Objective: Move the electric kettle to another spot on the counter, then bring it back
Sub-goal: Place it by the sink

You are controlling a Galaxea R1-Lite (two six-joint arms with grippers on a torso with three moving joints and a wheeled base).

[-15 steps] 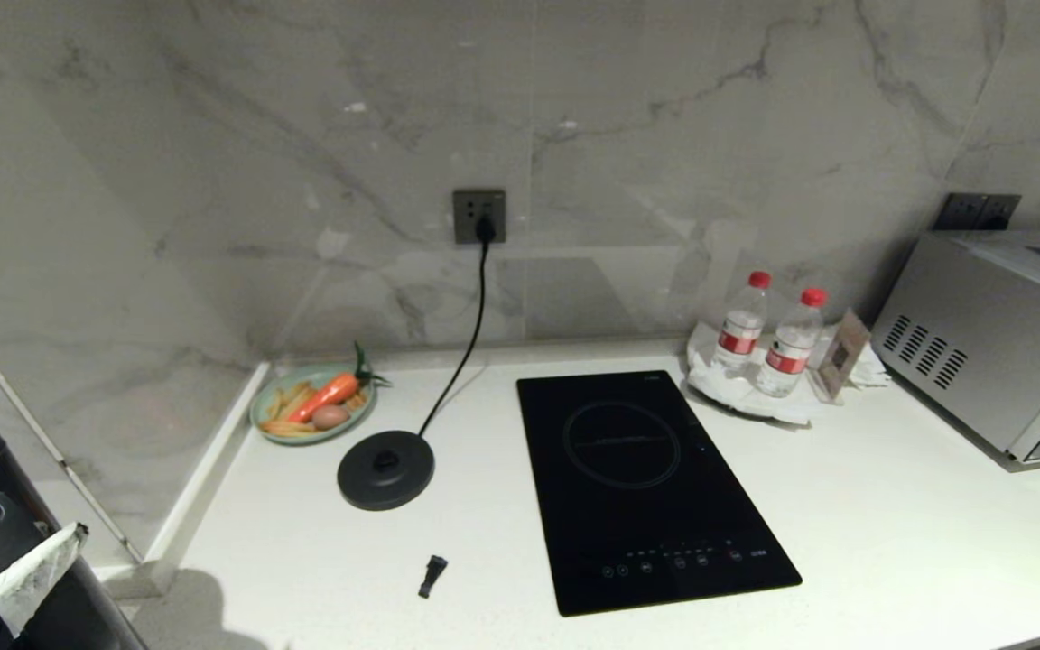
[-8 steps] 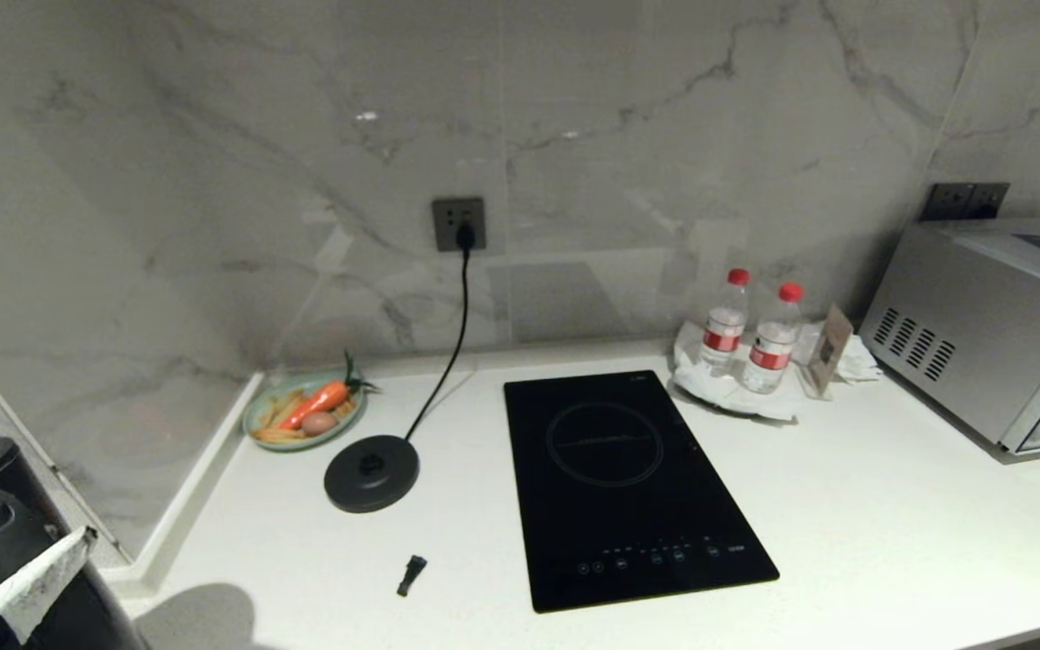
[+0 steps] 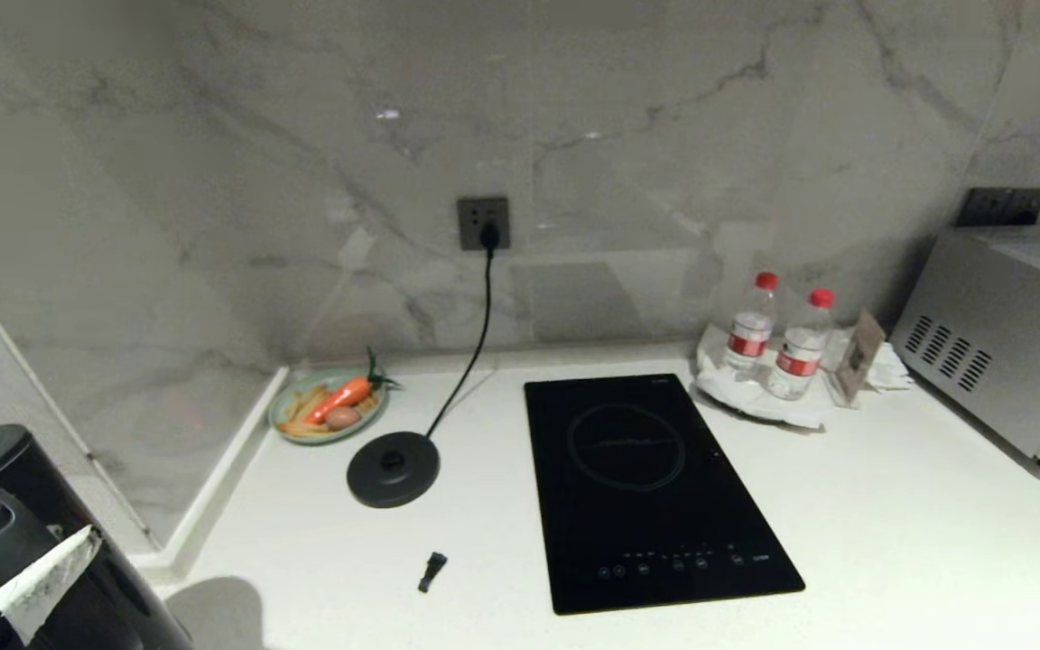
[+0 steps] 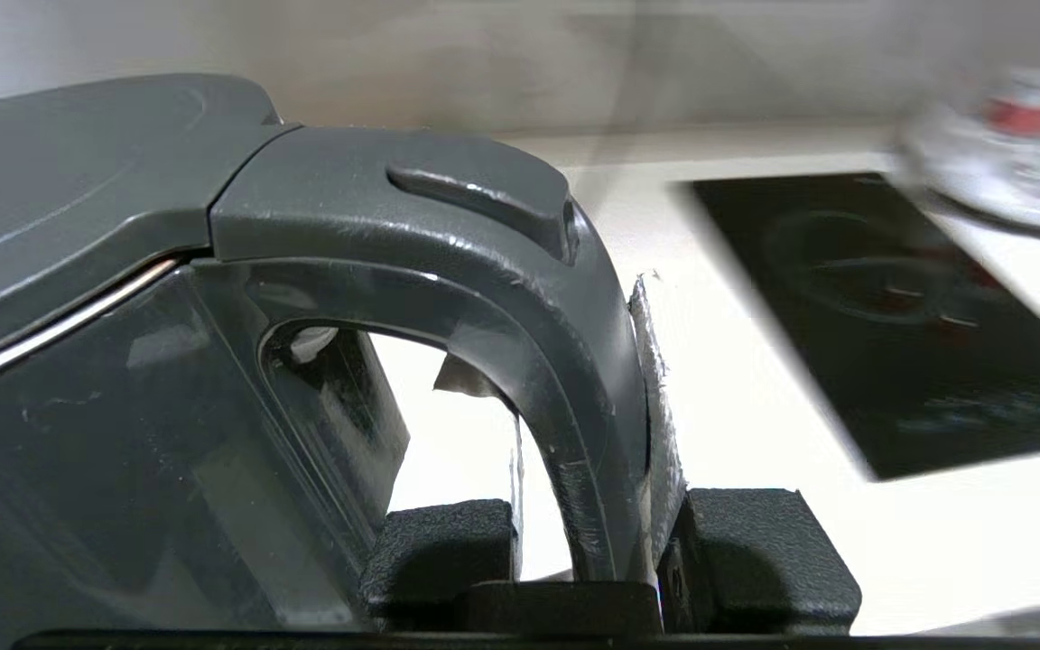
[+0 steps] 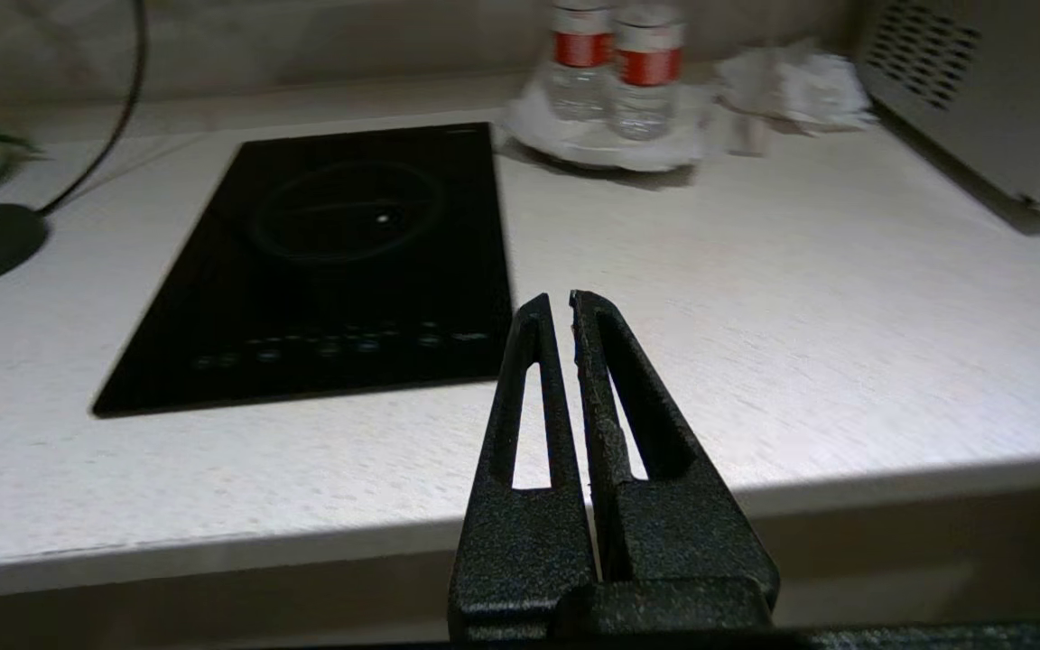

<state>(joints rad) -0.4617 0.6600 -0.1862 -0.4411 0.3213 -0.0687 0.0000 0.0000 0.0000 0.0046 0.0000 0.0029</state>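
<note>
Black electric kettle [image 3: 5, 533] hangs at eight o'clock, its handle clamped in the left gripper [image 4: 606, 542]. Right gripper [image 5: 571, 311] idles at the counter [image 5: 800, 298] edge, pinched together on nothing.

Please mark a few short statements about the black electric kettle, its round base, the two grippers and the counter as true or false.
1. The left gripper is shut on the dark grey handle of the tall black electric kettle. True.
2. The kettle stands on the flat black round base disc. False: the disc is bare, and the kettle is at the head view's lower left corner.
3. The right gripper holds a water bottle. False: it is shut on nothing, at the front edge of the white speckled stone counter.
4. The disc's cord is plugged into the grey wall socket. True.
5. A green plate with a carrot lies on the glossy black glass cooktop. False: it lies on the counter by the wall corner.
</note>
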